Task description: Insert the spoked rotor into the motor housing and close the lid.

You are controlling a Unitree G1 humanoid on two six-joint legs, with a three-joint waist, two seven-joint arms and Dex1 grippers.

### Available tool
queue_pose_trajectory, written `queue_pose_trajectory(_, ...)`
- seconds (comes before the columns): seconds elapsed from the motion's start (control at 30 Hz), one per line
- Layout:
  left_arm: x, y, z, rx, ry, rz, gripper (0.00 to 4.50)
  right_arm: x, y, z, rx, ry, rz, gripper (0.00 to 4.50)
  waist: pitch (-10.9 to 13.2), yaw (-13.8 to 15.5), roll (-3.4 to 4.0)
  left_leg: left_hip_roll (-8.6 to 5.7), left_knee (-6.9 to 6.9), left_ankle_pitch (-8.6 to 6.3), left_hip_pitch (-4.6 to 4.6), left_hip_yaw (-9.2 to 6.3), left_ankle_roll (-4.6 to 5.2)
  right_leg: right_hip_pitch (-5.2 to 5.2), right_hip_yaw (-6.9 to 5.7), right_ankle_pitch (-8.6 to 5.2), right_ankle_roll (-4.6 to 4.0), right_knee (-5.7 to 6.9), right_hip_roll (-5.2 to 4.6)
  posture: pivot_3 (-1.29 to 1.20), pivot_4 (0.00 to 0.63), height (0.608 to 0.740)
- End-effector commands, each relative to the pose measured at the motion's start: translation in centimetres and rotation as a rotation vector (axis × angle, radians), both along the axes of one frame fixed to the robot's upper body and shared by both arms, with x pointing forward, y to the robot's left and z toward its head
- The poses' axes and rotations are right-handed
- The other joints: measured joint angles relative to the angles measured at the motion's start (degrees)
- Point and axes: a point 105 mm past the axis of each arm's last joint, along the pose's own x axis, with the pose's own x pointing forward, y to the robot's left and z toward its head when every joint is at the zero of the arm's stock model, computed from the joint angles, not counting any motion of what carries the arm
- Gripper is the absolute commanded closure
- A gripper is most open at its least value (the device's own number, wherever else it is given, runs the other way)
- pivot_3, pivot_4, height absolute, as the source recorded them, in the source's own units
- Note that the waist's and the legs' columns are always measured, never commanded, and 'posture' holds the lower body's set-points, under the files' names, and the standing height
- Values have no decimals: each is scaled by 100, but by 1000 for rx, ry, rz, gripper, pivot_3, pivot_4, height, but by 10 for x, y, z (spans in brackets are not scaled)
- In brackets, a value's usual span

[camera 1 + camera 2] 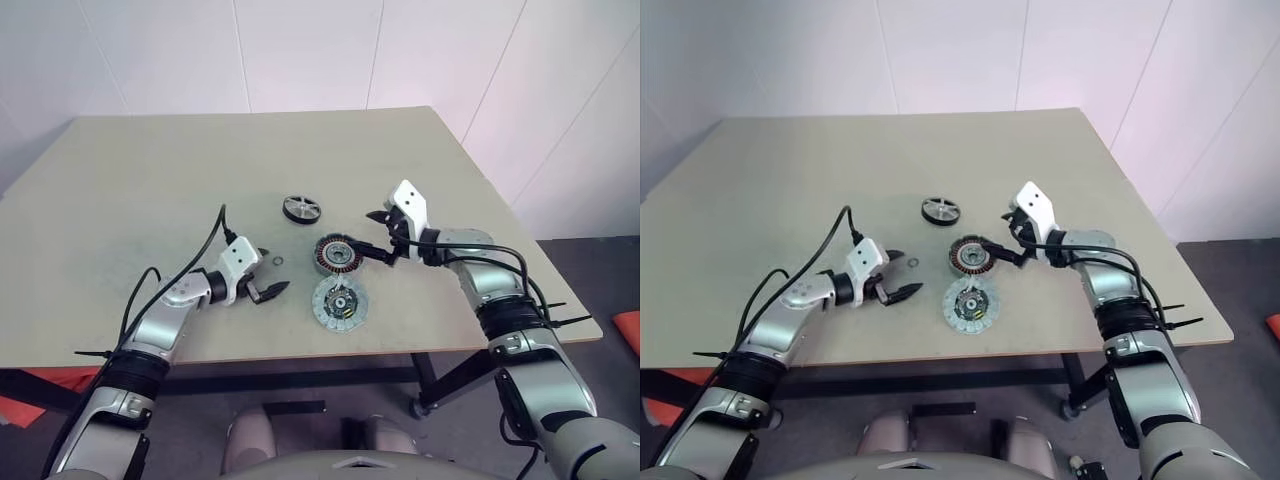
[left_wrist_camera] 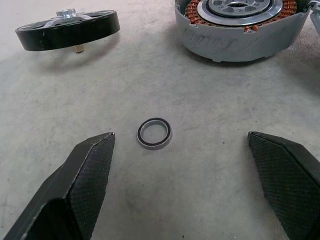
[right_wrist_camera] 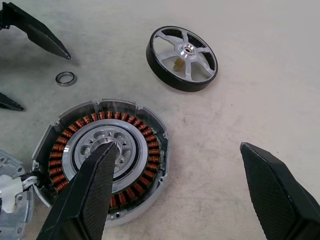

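While loose, washer ring [image 2: 154,133] lies between left claw [image 2: 200,170] fingers.

Left gripper [image 1: 268,275] and right gripper [image 1: 378,234]: jaws wide, angled inward.

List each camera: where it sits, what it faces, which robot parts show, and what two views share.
Head eyes: look down on the table; both arms, left claw, right claw open.
Left wrist: faces the washer ring between its fingers.
Right wrist: faces the motor housing; own fingers.
Both wrists share the spoked rotor.
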Motion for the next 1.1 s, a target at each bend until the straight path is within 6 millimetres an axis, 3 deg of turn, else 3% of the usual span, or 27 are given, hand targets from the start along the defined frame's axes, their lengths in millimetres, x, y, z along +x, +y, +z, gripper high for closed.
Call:
queue_pose_trajectory(0.03,0,-6,7,-17,-31,-6,3,3,2,20,2,-68,18,68,0,1,0,0,0,0,0,0,0,0,0,0,0,0,0,0,0,740)
queue_pose_trajectory(0.7,19,-12,14,-81,22,71,3,1,5,17,7,-62,14,68,-1,13,1,-1,2,1,13,-1,0,18,0,0,0,-1,-1,0,0,740)
queue_pose_trajectory(0.97,16,-9,5,-59,53,74,3,2,3,16,9,-61,5,68,-1,11,1,-1,2,0,11,-1,1,15,0,0,0,-3,-1,0,0,740)
queue_pose_trajectory(1.1,10,1,-1,-33,67,84,945,2,3,16,11,-62,-5,0,-1,-8,1,0,2,0,12,-1,1,16,0,0,0,-2,-1,0,0,740)
